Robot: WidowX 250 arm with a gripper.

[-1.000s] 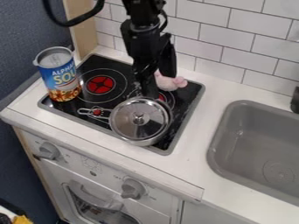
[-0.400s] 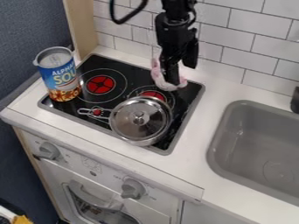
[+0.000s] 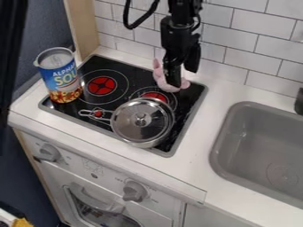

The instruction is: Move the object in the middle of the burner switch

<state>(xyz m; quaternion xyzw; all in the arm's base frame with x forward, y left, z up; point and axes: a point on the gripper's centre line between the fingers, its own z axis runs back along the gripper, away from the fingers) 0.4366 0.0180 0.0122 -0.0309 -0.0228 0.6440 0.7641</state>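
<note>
The slim black gripper (image 3: pixel 174 84) hangs by the rounded pink plush toy (image 3: pixel 160 80), probably for grasping it (it is open).

White tiles (image 3: pixel 260 42) back a white counter (image 3: pixel 198 148) and grey sink (image 3: pixel 234 142); at left stand a wooden panel (image 3: pixel 84 26) and dark blue wall (image 3: pixel 47 26).

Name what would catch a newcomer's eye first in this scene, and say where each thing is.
Probably the black robot arm, which comes in from the top edge, its gripper down at a pink toy at the back right of the black stovetop. Next, the shiny lidded pot at the stovetop's front right, and the tall, bright blue-labelled soup can at its left edge.
</note>
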